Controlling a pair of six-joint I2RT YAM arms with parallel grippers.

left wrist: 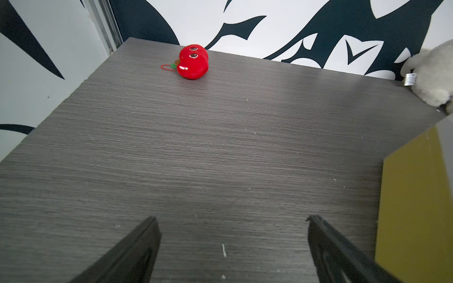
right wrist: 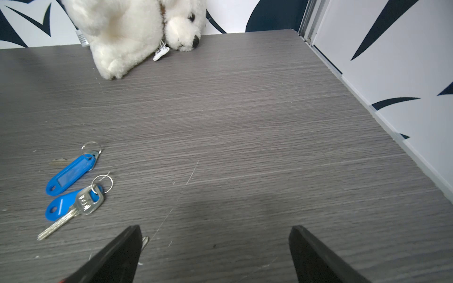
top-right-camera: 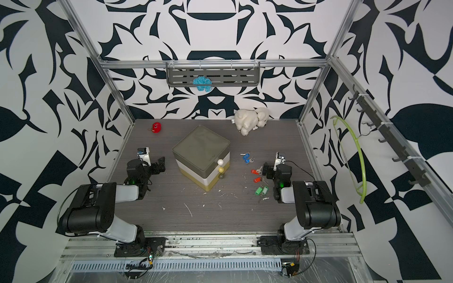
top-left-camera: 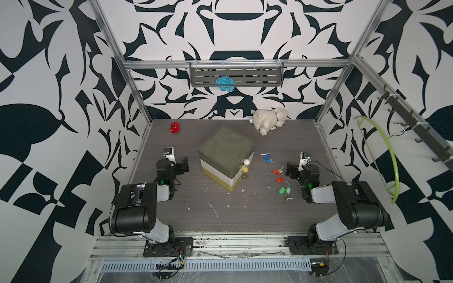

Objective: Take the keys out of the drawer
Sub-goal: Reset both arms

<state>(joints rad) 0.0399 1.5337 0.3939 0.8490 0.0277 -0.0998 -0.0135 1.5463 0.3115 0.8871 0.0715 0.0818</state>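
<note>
Tabletop (top-left-camera: pixel 245 220) lies beneath folded arms (top-left-camera: pixel 137 205), left pincer (left wrist: pixel 231 218) and right pincer (right wrist: pixel 214 227) gaping.

Left fingers (left wrist: pixel 137 250) spread over grey table (left wrist: pixel 220 147); red plush toy (left wrist: pixel 193 62) near wall; olive drawer unit (left wrist: pixel 414 208) alongside.

A grey wood-look surface (top-left-camera: pixel 220 215) is carrying a box of three stacked drawers (top-left-camera: pixel 226 149). Blue-tagged metal keys (top-left-camera: pixel 266 156), red-tagged keys (top-left-camera: pixel 276 171) and green-tagged keys (top-left-camera: pixel 285 190) are lying beside it. A round red soft toy (top-left-camera: pixel 175 127) and a fluffy white toy dog (top-left-camera: pixel 268 120) are sitting at the back.
</note>
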